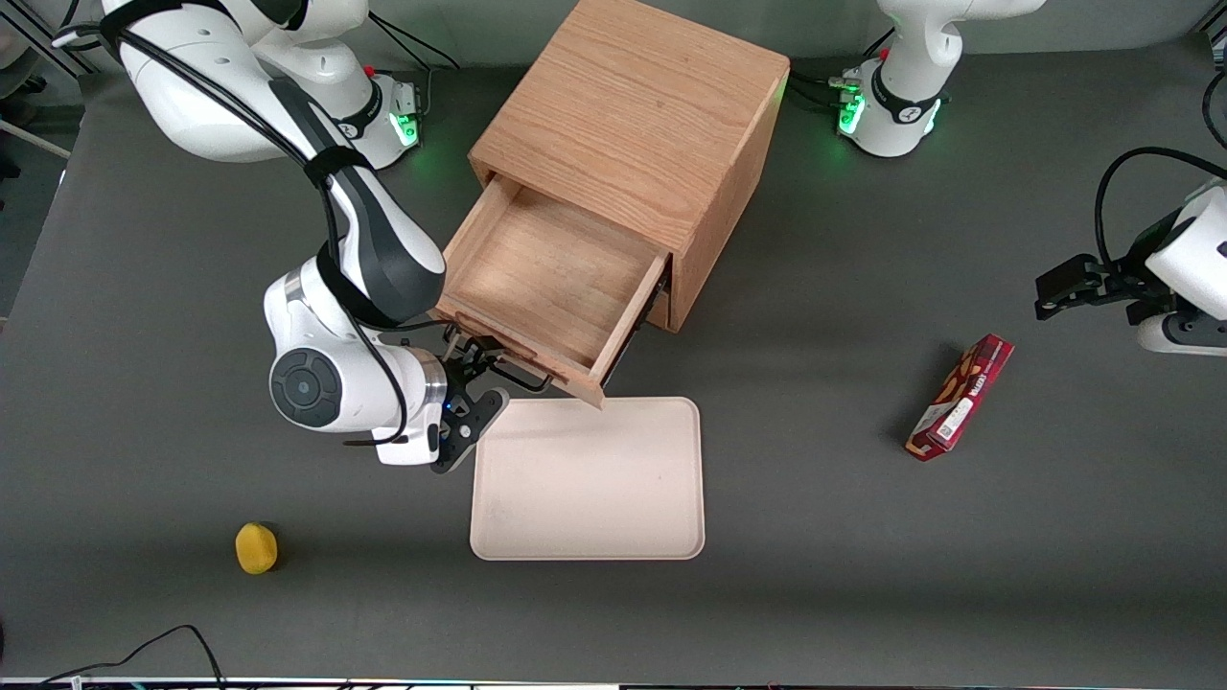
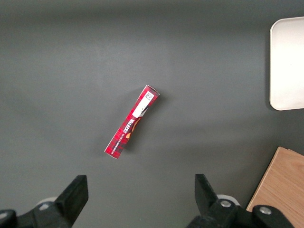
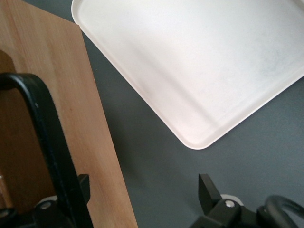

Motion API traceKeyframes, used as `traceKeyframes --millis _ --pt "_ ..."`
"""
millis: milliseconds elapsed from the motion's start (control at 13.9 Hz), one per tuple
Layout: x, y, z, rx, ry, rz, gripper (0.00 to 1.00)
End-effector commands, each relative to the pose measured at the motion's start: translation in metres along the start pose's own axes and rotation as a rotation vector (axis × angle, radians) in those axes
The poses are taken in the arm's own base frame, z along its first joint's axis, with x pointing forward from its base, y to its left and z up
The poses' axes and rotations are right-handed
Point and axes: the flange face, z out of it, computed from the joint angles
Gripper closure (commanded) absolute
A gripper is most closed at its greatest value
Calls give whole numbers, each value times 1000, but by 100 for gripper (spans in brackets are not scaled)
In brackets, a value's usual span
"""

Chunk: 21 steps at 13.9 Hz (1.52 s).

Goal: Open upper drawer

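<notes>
at the cabinet (image 1: 661, 115) front, i see the upper drawer (image 1: 546, 278) pulled well out over the tray's (image 1: 590, 479) edge; my gripper (image 1: 476, 369) sits at its black handle (image 3: 52, 142), fingers spread, one either side of the bar, apparently released; i judge the task nearly done.

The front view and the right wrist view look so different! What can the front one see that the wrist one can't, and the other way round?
Only the front view shows the whole cabinet, the upper drawer pulled out with nothing inside, the yellow thing, the red box and the working arm. Only the right wrist view shows the black bar handle close up, with one finger beside it and the gripper open. Both show the drawer's wooden front and the cream tray lying on the grey table just in front of the drawer.
</notes>
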Motion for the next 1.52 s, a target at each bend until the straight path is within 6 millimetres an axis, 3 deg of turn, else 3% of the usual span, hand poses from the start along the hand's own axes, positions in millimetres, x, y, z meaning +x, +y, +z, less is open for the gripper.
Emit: traceKeyframes --millis 0,794,1443 --pt "6 13 -2 -30 -5 -19 0" --pt "2 40 -28 -59 0 -24 0" --pt "-2 34 -69 -66 10 -28 0"
